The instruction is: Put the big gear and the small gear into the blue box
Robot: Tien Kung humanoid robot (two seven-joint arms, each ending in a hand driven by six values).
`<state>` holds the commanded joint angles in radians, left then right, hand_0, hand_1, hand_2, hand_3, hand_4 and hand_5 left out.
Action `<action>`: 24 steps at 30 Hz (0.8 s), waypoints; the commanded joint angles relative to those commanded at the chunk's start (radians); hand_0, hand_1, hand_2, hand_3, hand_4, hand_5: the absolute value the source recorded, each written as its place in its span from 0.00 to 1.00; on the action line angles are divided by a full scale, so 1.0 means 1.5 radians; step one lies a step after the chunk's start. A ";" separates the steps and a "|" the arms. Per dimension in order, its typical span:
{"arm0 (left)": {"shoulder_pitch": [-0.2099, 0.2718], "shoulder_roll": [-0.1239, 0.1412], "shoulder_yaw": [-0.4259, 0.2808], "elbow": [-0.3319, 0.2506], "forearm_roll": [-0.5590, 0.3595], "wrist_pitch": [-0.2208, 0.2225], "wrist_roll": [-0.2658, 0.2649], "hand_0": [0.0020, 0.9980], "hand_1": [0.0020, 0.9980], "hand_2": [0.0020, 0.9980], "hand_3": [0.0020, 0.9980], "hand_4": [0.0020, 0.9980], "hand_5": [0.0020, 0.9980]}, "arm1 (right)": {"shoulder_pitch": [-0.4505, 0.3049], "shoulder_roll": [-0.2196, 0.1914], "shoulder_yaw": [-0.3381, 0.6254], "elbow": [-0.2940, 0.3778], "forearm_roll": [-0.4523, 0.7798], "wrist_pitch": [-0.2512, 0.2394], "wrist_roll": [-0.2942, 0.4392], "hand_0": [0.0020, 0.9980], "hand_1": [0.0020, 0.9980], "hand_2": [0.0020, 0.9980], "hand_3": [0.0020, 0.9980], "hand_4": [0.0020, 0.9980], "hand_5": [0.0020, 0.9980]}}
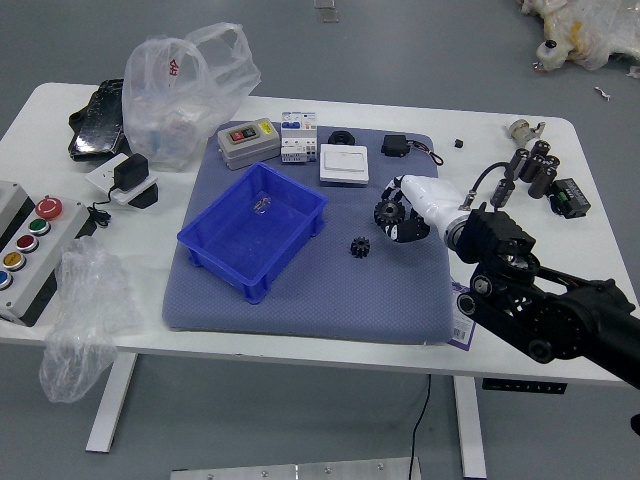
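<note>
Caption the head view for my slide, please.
Robot's right hand at the big gear, small gear lying outside the blue box.

So the right arm (pixel 570 318) comes in from the right edge, all chunky black joints, and runs up and leftward to a bend. Past that there's a smooth white section (pixel 436 200) heading left, with a thin black cable (pixel 483 177) arching just beside it. The black right hand (pixel 408 224) sits at the far end, kinda low, its exact grip too small to make out.
</note>
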<state>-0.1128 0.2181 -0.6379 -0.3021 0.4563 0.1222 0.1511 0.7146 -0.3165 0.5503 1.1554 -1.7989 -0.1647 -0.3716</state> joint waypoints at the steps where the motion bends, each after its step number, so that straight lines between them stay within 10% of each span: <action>1: 0.000 0.000 0.000 0.000 0.000 0.000 0.000 0.61 0.57 0.56 0.65 0.73 0.38 | 0.001 0.000 0.000 0.002 0.000 0.000 0.000 0.25 0.38 0.43 0.54 0.57 0.00; 24: 0.001 0.000 -0.005 -0.001 0.004 0.001 0.004 0.61 0.57 0.56 0.65 0.73 0.39 | 0.022 -0.013 0.038 0.041 -0.018 -0.013 0.001 0.24 0.37 0.41 0.55 0.59 0.05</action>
<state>-0.1111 0.2184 -0.6455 -0.3035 0.4616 0.1238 0.1569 0.7479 -0.3357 0.6070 1.2165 -1.8267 -0.1838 -0.3698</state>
